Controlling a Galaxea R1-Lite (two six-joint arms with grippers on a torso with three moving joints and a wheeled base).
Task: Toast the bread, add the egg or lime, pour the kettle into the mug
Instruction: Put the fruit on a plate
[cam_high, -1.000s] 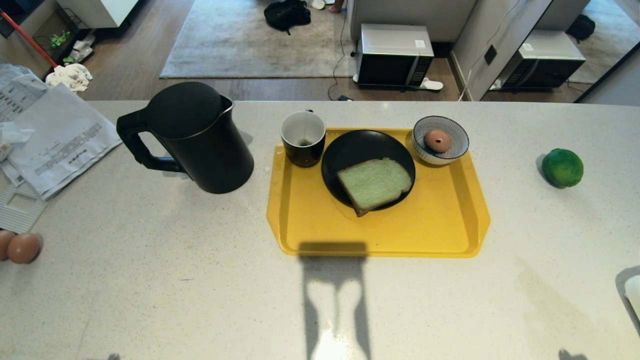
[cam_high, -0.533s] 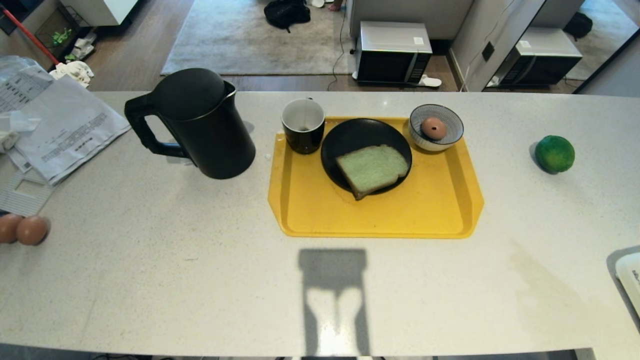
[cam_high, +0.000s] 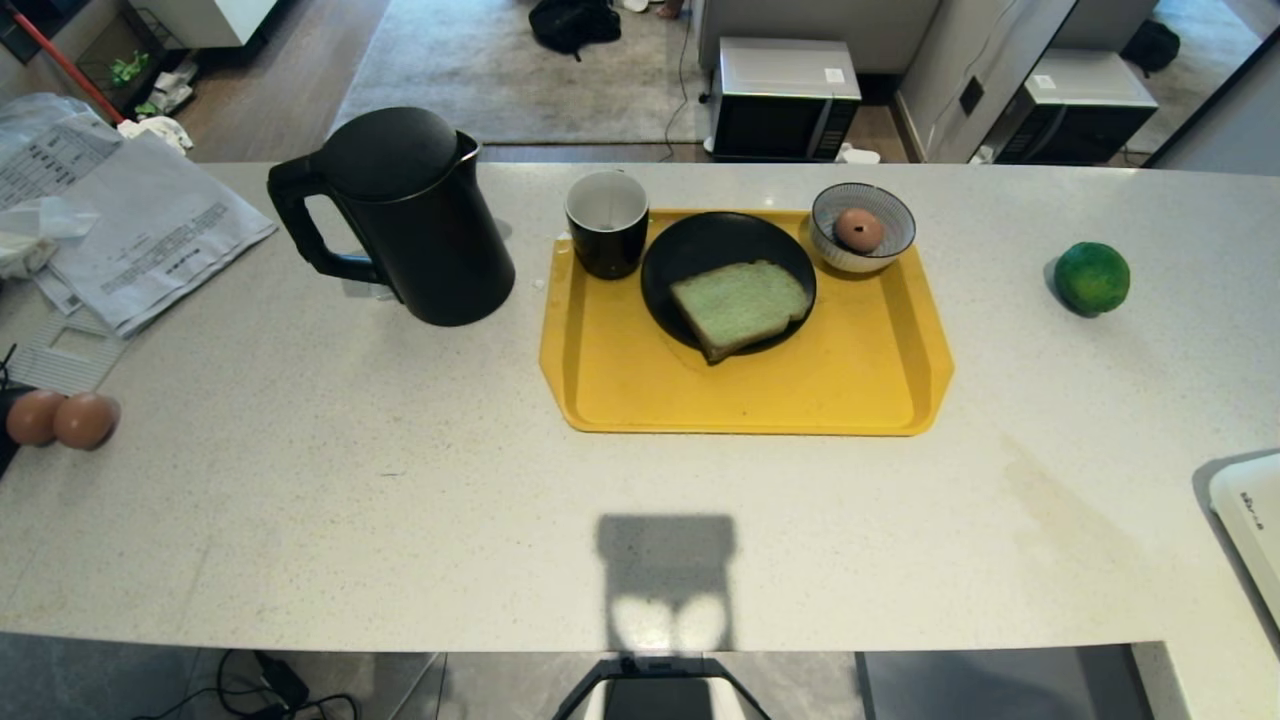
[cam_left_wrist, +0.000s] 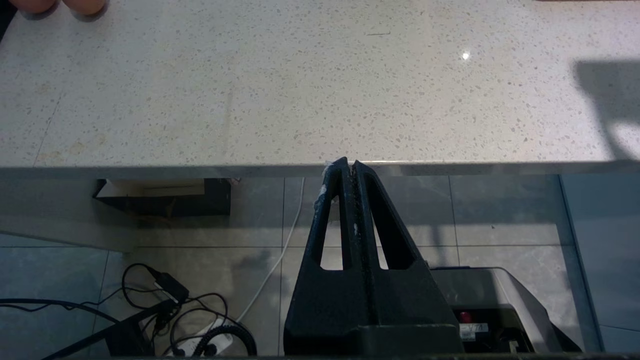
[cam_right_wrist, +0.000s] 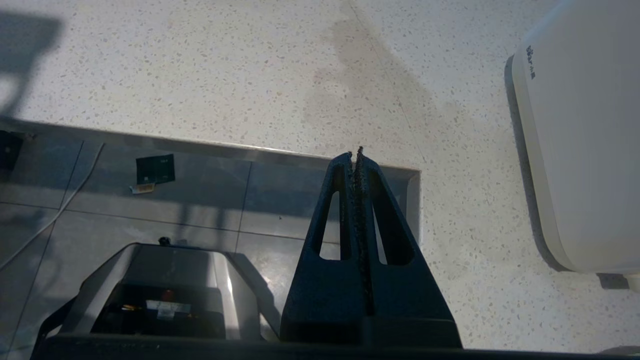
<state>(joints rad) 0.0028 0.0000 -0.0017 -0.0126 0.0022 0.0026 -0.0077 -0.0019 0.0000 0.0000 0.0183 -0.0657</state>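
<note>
White appliance (cam_right_wrist: 580, 150) with unreadable dark lettering, left gripper (cam_left_wrist: 349, 167) pinched closed, right gripper (cam_right_wrist: 356, 157) likewise.

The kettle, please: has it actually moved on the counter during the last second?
No. The kettle keeps its place beside the yellow tray; the whole head view shifted together.

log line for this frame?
bread on black plate | egg in bowl | lime off tray | left gripper, right gripper: shut, empty, at counter edge
</note>
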